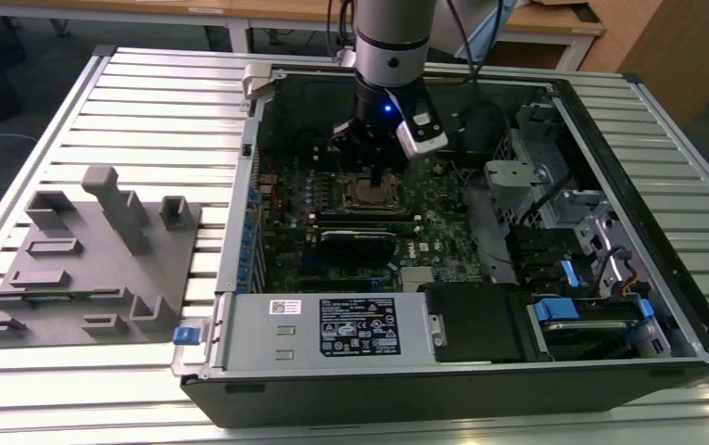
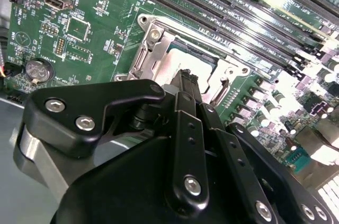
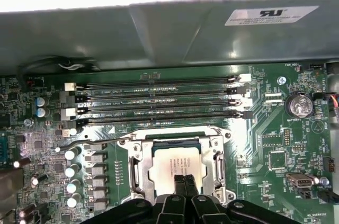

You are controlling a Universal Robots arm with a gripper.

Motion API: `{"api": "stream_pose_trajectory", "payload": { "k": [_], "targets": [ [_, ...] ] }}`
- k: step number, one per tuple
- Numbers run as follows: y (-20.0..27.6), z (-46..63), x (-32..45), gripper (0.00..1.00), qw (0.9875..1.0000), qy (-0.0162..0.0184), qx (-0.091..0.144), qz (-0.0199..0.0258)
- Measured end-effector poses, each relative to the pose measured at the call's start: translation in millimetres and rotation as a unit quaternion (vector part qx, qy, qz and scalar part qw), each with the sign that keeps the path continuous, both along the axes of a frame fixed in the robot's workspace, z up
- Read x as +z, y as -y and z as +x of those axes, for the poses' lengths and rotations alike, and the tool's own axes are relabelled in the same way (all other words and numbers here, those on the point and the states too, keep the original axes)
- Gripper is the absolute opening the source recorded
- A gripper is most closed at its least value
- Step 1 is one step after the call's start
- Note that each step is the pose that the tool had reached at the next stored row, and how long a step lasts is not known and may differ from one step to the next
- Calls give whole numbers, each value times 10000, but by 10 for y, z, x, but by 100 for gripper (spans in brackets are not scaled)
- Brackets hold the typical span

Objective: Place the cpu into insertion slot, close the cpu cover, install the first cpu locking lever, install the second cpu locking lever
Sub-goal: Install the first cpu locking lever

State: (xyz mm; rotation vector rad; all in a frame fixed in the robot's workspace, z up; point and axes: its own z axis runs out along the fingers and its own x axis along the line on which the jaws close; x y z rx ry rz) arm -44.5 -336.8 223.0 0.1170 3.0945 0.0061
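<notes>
Beneath jaws pinched together, cpu [image 3: 167, 168] flat inside the cpu cover [image 3: 137, 173], top upward.

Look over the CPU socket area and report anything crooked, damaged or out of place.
Nothing stands out. The cpu sits square inside the opening of the cpu cover, which lies flat and even around it. The gripper is shut over the chip.
</notes>
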Motion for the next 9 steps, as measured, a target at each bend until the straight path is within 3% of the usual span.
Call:
{"api": "stream_pose_trajectory", "payload": {
  "k": [9],
  "targets": [
    [0, 0, 42, 10, 10000, 0, 0, 0]
  ]
}}
